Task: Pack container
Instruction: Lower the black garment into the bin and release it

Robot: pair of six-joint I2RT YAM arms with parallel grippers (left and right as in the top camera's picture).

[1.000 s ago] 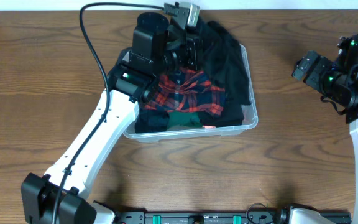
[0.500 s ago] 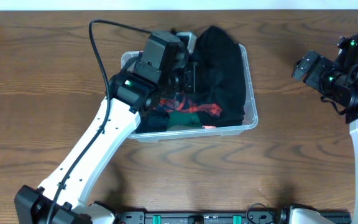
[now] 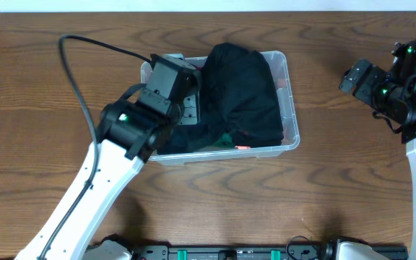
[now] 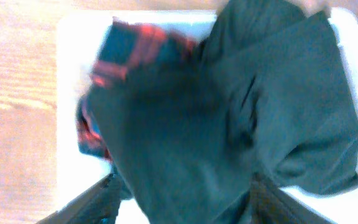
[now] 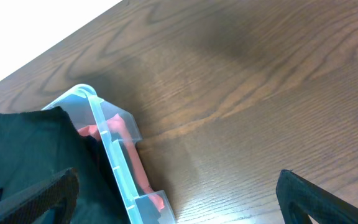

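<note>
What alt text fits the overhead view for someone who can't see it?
A clear plastic container on a wooden table holds heaped black clothing. The left arm reaches over its left side; the right arm sits apart at the table's right edge.

Dark clothes on a wooden table (image 3: 352, 180)
A black garment (image 3: 240, 90) lies heaped over red plaid cloth (image 4: 126, 53); green fabric (image 3: 226, 139) peeks out at its six o'clock.

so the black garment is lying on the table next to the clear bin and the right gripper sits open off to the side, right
No. The black garment lies inside the clear bin, not on the table beside it; the overhead view shows this. The right gripper is open, off to the side.
</note>
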